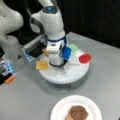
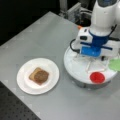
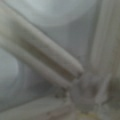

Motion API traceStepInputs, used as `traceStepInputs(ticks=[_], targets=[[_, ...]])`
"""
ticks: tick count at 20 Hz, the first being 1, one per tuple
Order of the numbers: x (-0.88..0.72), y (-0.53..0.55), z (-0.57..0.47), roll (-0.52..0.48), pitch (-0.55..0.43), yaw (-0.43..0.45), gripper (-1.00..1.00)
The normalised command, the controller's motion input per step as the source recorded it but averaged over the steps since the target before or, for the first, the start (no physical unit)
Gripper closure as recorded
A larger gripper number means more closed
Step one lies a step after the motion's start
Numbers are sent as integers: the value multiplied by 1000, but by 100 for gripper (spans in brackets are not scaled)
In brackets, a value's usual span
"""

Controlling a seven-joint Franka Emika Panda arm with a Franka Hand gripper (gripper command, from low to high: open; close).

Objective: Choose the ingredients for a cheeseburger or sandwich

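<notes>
Wrist view: only blurred white ribs of the turntable divider seen, very close; no ingredient visible under the camera.
Plate: white paper plate nearest in a front view, on the desk; also seen at left in a front view.
Stack: toast slice with the dark round patty on top, resting on the plate; patty also seen in a front view. Two layers judged done; no cheese on it.
Turntable: white round tray behind the plate, split by thin raised ribs.
Hand: lowered onto the turntable centre, hidden by the wrist body; finger state cannot be told.
Cheese: yellow-orange square at the turntable's left rim, just beside the hand.
Red disc: at the right rim, partly overhanging; also seen in a front view.
Lettuce: green piece at the far rim, behind the blue wrist part.
Handling: pieces judged light, thin, flat, probably smooth; little height to pinch, so opposite edges are judged the best hold.
Obstruction: ribs crowd the pieces; rim pieces could be nudged off.
Far: arm base and orange item at left, well apart.
</notes>
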Motion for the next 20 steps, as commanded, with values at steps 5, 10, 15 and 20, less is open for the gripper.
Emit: traceStepInputs(ticks=[5, 10, 15, 20], targets=[[-120, 88, -152, -2, 46, 366, -100], [-63, 64, -104, -2, 69, 368, -100], [1, 56, -94, -2, 71, 314, -100], [41, 71, -84, -27, 86, 337, -100]])
